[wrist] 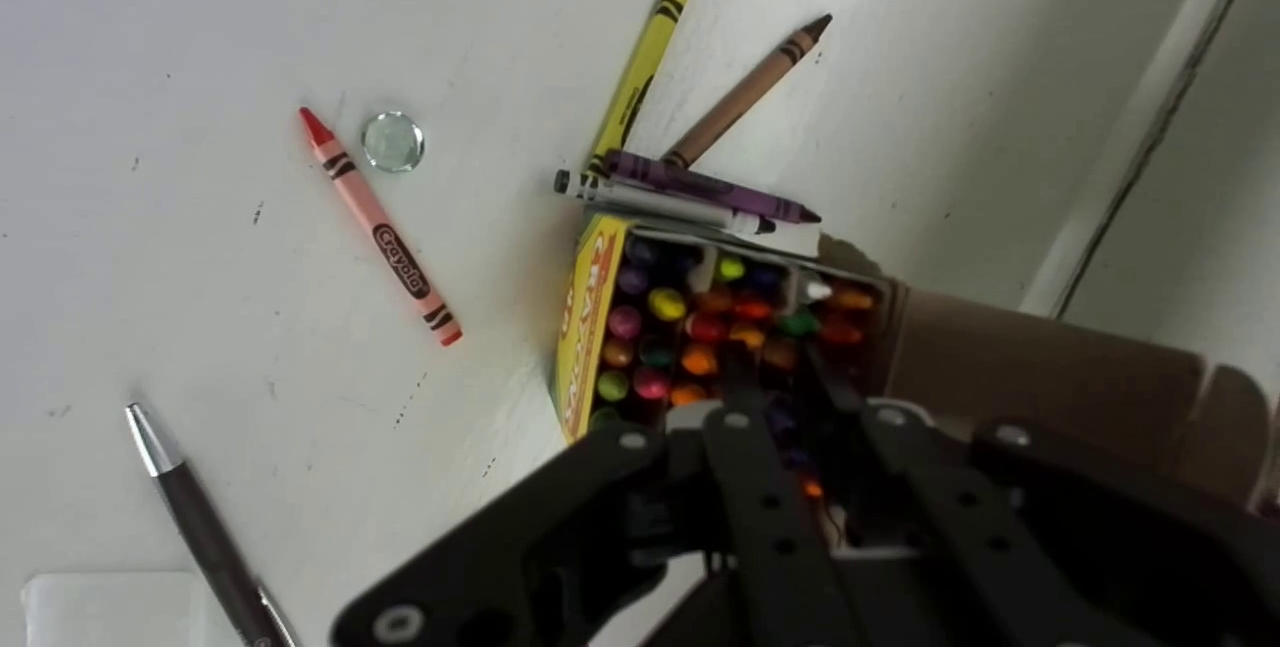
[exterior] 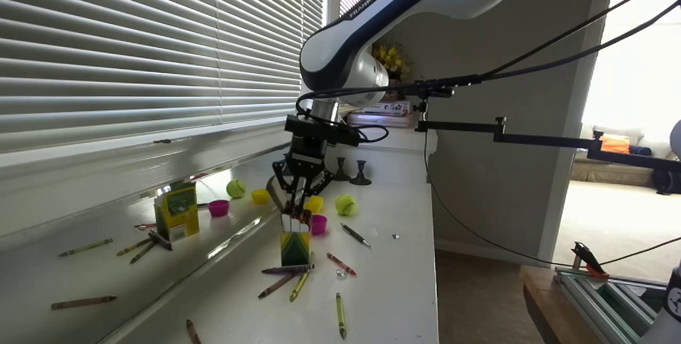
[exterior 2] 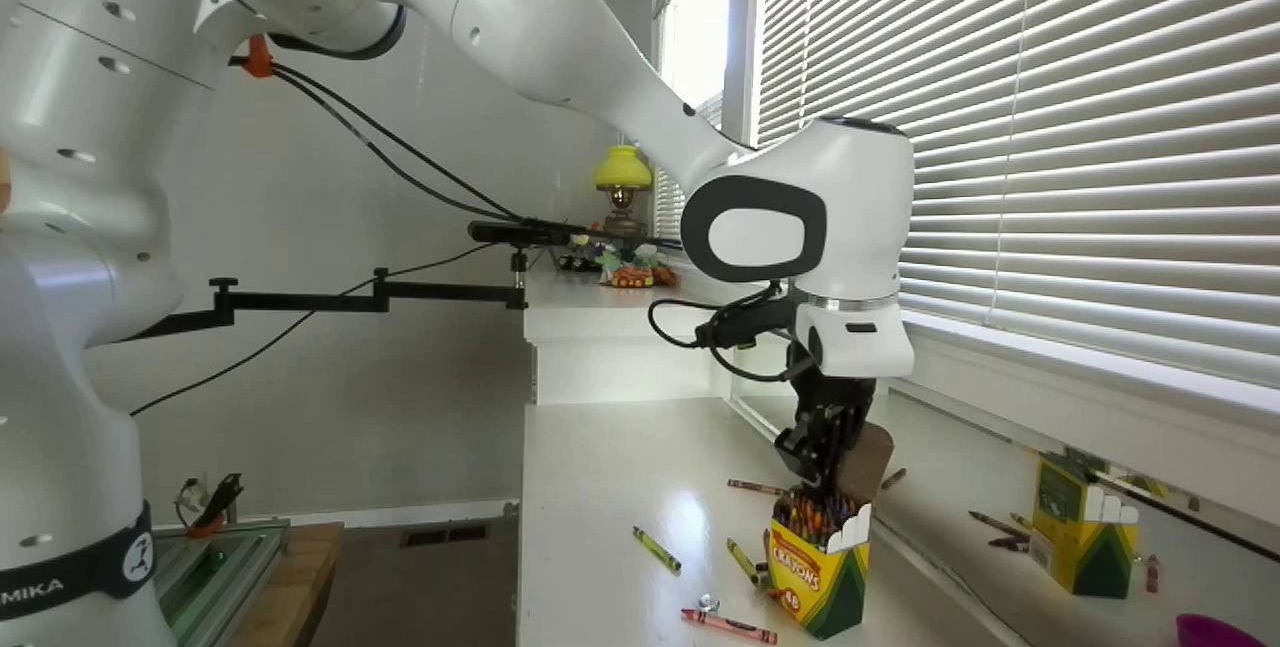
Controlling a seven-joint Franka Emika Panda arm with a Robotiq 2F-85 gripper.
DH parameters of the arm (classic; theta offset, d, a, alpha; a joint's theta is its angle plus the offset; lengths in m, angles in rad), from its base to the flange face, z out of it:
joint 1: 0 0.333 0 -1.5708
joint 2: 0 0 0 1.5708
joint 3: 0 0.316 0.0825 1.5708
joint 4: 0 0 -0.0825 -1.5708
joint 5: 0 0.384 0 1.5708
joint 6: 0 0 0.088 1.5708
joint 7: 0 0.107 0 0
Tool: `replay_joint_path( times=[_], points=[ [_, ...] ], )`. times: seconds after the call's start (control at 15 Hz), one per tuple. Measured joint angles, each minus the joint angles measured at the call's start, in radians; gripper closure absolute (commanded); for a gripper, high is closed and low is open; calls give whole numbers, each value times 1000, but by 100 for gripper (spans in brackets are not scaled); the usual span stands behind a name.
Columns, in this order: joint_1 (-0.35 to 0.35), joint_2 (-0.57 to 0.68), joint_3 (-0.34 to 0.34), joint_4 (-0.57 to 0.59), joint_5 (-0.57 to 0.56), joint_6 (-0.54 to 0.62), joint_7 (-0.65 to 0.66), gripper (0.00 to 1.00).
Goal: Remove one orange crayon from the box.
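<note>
In an exterior view, crayon box (exterior: pixel 295 250) is seen upright on white countertop (exterior: pixel 393 301), lid flap (exterior: pixel 276 193) raised; Robotiq gripper (exterior: pixel 299 209) is pointed down at the box's open top. Purple crayon (exterior: pixel 288 269) is laid crosswise at the foot of the box, brown crayon (exterior: pixel 276 285) and yellow crayon (exterior: pixel 300 284) angled out from there, red crayon (exterior: pixel 340 263) and yellow-green crayon (exterior: pixel 340 315) apart from it, ballpoint pen (exterior: pixel 355 235) farther back, magenta cup (exterior: pixel 319 225) and tennis ball (exterior: pixel 346 204) behind. In an exterior view, CRAYONS lettering (exterior 2: pixel 797 567) is shown on the box front, crayon tips (exterior 2: pixel 800 519) are packed inside, and the fingertips (exterior 2: pixel 820 475) are placed among or just over them, contact not readable; oil lamp (exterior 2: pixel 623 172) with yellow shade is set on raised ledge (exterior 2: pixel 600 332) in the background. In the wrist view, orange crayons (wrist: pixel 700 359) are located inside the box, several tips showing, some right beside the fingers (wrist: pixel 742 447); the fingers are set near each other, narrow gap seen between, whether any crayon is pinched cannot be told; grey-white crayon (wrist: pixel 660 202) is laid alongside the purple one just outside the box, and clear glass bead (wrist: pixel 393 141) is found near the red crayon's tip
</note>
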State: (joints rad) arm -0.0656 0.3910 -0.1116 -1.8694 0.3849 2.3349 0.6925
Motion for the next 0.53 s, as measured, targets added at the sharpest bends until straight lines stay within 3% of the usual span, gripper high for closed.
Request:
replay_joint_path(
  times=[0.53],
  points=[
    [-1, -4, 4, 5, 2, 0, -18, 80]
  ],
)
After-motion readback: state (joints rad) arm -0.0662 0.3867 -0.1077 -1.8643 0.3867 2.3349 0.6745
